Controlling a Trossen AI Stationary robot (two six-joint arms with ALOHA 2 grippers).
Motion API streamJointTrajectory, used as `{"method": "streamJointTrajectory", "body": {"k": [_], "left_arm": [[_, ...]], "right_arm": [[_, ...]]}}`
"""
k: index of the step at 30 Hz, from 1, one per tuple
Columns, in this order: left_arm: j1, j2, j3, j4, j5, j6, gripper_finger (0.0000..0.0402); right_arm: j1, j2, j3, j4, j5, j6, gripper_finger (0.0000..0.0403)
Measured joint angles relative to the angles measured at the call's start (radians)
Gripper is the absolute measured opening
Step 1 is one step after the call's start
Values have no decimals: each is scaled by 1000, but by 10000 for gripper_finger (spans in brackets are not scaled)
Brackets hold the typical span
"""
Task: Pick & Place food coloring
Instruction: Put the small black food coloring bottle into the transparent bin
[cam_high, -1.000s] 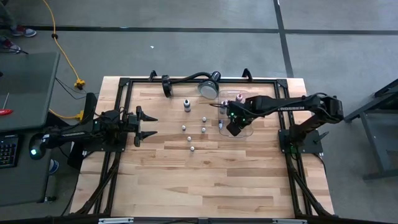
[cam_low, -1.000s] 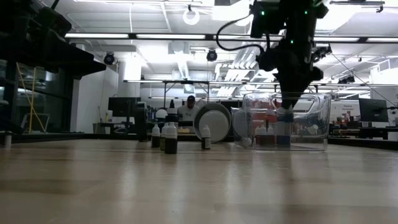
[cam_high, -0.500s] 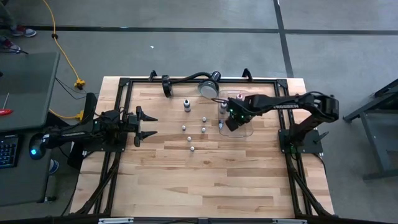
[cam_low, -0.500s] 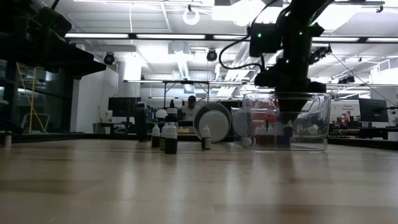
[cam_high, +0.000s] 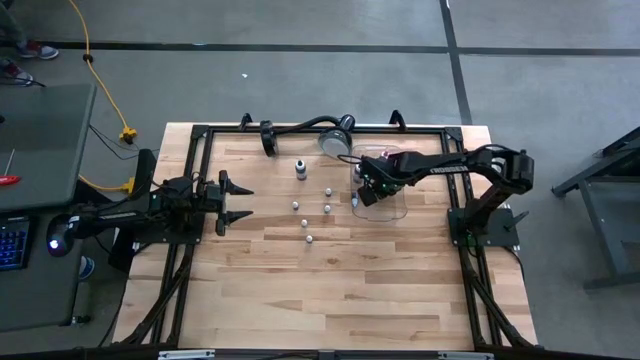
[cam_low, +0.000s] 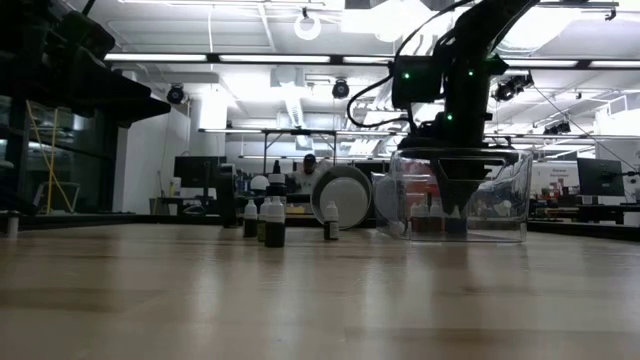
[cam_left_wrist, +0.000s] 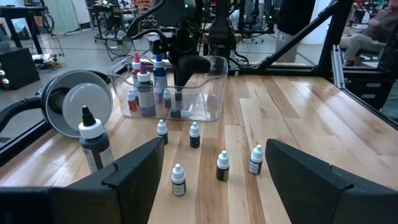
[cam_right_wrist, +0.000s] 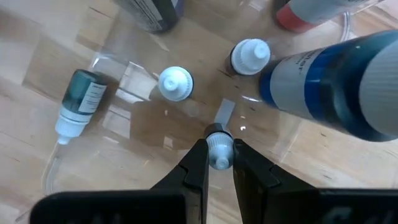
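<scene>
Right gripper (cam_right_wrist: 219, 163) has moved further into the clear tray (cam_high: 395, 210) over the last second, and sits lower in it now. Jaws are clenched on a small white-capped food coloring bottle (cam_right_wrist: 219, 149), held just above the tray floor. So this one looks about to be dropped off, pending release.

Already in the tray: two upright white-capped small bottles, a teal one lying on its side (cam_right_wrist: 78, 107), plus larger bottles. Five small bottles (cam_left_wrist: 222, 167) and a bigger dark one (cam_left_wrist: 94, 144) still stand on the table (cam_high: 330, 290), between the arms, so the task is far from done.

Left gripper (cam_high: 236, 202) parked at the left side, jaws released and wide, empty.

Readable writing: none; bottle labels too blurred
</scene>
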Motion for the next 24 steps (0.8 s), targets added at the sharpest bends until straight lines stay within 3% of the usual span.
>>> {"method": "streamJointTrajectory", "body": {"k": [12, 24], "left_arm": [[0, 0, 0, 0, 0, 0, 278], [0, 0, 0, 0, 0, 0, 278]], "right_arm": [[-6, 0, 0, 1, 37, 3, 47], [-6, 0, 0, 3, 34, 0, 103]]}}
